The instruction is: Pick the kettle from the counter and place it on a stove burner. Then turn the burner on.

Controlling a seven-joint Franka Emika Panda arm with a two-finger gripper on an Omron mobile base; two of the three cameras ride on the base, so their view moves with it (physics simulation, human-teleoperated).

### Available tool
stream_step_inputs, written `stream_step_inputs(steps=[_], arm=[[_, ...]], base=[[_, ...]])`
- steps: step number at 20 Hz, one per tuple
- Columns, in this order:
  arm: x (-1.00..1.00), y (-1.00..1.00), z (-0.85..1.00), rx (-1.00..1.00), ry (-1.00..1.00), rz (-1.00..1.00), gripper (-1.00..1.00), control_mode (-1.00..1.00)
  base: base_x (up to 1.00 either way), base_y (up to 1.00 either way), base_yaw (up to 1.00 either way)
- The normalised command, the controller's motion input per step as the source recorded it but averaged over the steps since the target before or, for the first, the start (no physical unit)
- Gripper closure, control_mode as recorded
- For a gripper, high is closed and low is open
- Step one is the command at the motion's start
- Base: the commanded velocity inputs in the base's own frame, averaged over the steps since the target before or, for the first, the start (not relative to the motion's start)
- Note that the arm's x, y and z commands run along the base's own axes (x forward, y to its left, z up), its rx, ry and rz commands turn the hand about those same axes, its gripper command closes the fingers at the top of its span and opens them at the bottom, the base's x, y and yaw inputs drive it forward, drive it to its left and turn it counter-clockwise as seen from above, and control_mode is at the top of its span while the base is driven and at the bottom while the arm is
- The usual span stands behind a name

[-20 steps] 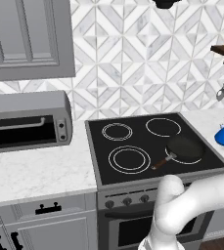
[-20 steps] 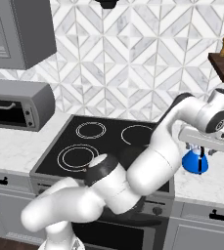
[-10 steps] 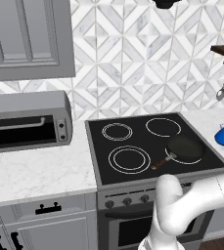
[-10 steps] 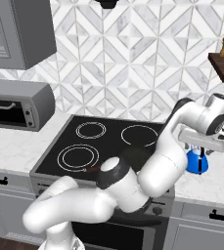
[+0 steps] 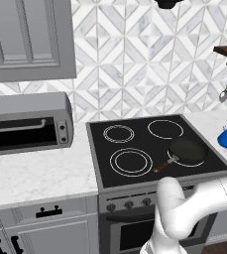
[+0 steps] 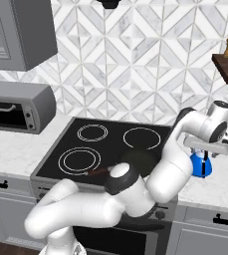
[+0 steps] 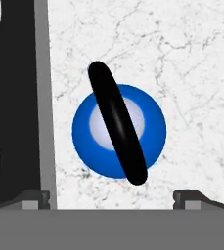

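A pale marbled surface (image 5: 40,173) runs either side of a black glass cooktop (image 5: 154,149) set against a grey-and-white diamond-tiled wall (image 5: 144,59). On the surface to the left of the cooktop stands a grey toaster oven (image 5: 28,123), under a grey wall cabinet (image 5: 28,39). The white arm (image 6: 175,169) curves up from the base and reaches to the right past the cooktop's edge. The largest double-ringed stove burner (image 5: 131,161) sits dark at front left of the glass, and a black frying pan (image 5: 187,151) with a brown handle rests at front right. The small blue kettle (image 7: 118,131) stands upright on the surface just beside the cooktop's right edge, its dark handle arched across the top. The claw (image 7: 112,197) hangs directly above it, fingers (image 7: 35,197) spread wide apart on either side and gripping nothing.
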Motion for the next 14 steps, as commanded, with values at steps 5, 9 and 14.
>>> stream_step_inputs(steps=[5, 9, 14], arm=[[0.39, -0.05, -0.30, -0.02, -0.08, 0.00, -1.00, -1.00], [0.40, -0.08, -0.34, -0.01, -0.07, 0.01, -1.00, -1.00], [0.17, -0.29, -0.28, -0.05, -0.04, 0.02, -1.00, -1.00]], base=[[0.00, 0.00, 0.00], [0.00, 0.00, 0.00], [0.00, 0.00, 0.00]])
